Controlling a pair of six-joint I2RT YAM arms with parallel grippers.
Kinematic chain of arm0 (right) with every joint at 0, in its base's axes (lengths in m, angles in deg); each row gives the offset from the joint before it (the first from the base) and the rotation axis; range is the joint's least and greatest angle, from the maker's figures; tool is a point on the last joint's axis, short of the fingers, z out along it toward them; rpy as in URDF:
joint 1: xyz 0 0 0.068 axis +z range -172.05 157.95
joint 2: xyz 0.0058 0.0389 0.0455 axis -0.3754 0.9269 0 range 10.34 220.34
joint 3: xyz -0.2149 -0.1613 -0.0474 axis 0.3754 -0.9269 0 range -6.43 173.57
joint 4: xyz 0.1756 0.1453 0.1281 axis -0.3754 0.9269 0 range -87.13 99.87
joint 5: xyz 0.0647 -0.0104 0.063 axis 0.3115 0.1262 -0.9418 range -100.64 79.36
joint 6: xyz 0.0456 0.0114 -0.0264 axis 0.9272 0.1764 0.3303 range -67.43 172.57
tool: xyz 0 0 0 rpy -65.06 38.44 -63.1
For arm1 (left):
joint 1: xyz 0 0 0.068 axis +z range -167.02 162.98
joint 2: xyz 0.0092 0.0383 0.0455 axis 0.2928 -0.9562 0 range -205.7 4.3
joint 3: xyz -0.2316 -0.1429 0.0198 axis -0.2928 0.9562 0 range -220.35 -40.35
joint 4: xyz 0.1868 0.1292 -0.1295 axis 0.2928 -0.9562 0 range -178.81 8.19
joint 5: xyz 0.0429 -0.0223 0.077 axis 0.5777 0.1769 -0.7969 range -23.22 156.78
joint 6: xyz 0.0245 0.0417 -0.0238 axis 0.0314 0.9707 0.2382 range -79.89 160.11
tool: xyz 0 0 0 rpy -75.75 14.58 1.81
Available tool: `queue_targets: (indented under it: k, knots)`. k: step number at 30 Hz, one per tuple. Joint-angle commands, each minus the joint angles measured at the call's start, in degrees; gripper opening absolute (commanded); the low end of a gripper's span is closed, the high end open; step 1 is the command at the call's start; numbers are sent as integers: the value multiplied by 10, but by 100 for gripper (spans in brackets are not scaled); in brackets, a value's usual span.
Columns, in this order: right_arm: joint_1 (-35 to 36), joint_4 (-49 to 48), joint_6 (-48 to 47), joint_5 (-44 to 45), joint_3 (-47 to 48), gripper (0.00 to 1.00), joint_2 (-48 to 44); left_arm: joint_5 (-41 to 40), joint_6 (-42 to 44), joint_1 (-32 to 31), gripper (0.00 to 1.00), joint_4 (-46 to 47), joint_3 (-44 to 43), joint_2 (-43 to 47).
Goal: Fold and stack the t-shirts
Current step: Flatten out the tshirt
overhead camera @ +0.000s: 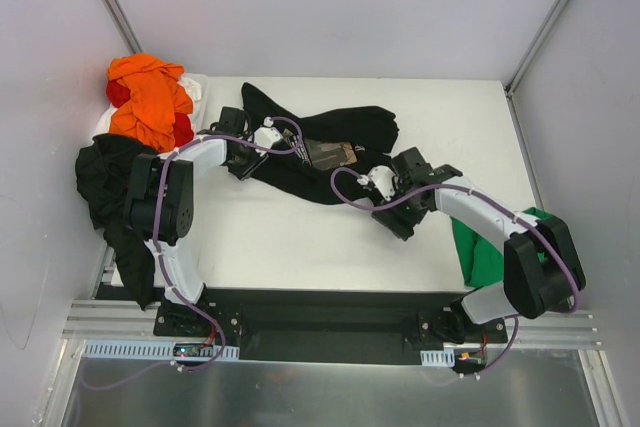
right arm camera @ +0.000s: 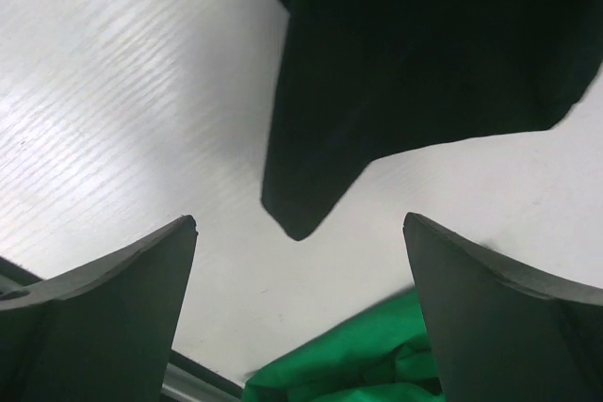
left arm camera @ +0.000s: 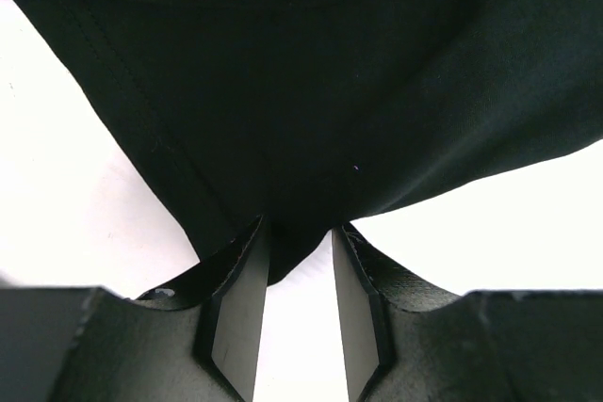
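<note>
A black t-shirt with a small rectangular chest print [overhead camera: 330, 154] lies crumpled across the middle of the table. My left gripper [overhead camera: 290, 150] is on it. In the left wrist view the gripper [left arm camera: 300, 228] is closing around the black cloth's edge at its tips, and the cloth fans out from there. My right gripper [overhead camera: 392, 195] is open and empty beside the shirt's near right part. In the right wrist view it [right arm camera: 300, 221] hovers over the table, with a corner of the black shirt [right arm camera: 424, 72] just ahead. A green t-shirt [overhead camera: 485, 252] lies under the right arm.
An orange t-shirt [overhead camera: 150, 97] and a red one [overhead camera: 182, 130] are piled at the back left on white cloth [overhead camera: 195, 85]. Another black t-shirt [overhead camera: 105, 172] hangs over the table's left edge. The green shirt [right arm camera: 358, 364] lies by the table's near edge.
</note>
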Motion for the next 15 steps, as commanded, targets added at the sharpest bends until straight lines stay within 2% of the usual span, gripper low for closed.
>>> queue_targets:
  k: [1,9,15]
  knots:
    - [22,15,19,-16,-25,95,-15,-4,-5,1,32,-38,5,9]
    - [26,-1,-8,0,-41,93,13,-7,-6,1,31,-41,13,21]
    - [26,-21,-27,10,-40,82,47,-9,-4,1,28,-43,19,23]
